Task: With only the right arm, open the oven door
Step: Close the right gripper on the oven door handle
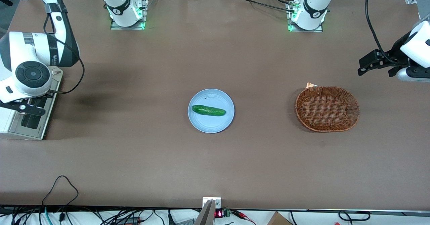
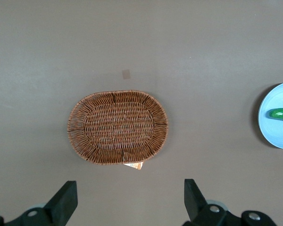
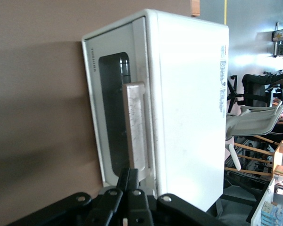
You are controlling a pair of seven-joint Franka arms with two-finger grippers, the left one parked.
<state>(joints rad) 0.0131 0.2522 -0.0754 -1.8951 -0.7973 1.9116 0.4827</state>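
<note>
The right arm (image 1: 32, 67) hangs over the toaster oven (image 1: 23, 121) at its own end of the table, gripper (image 3: 132, 197) pressed together just by the silver handle (image 3: 136, 127) of the oven door (image 3: 115, 113), gripping nothing. Mid-table, a cucumber (image 1: 208, 110) lies on a blue plate (image 1: 211, 124); a wicker basket (image 1: 327, 108) sits toward the parked arm.

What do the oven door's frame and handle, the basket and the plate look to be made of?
Oven door: pale matte frame, probably painted metal, around a dark glass-like window; its handle looks like brushed, scuffed silver metal. Basket: woven brown wicker, weave plainly visible. Plate: smooth pale blue, ceramic or plastic, unclear which. The pincer sits at the handle's end, fingers together.
</note>
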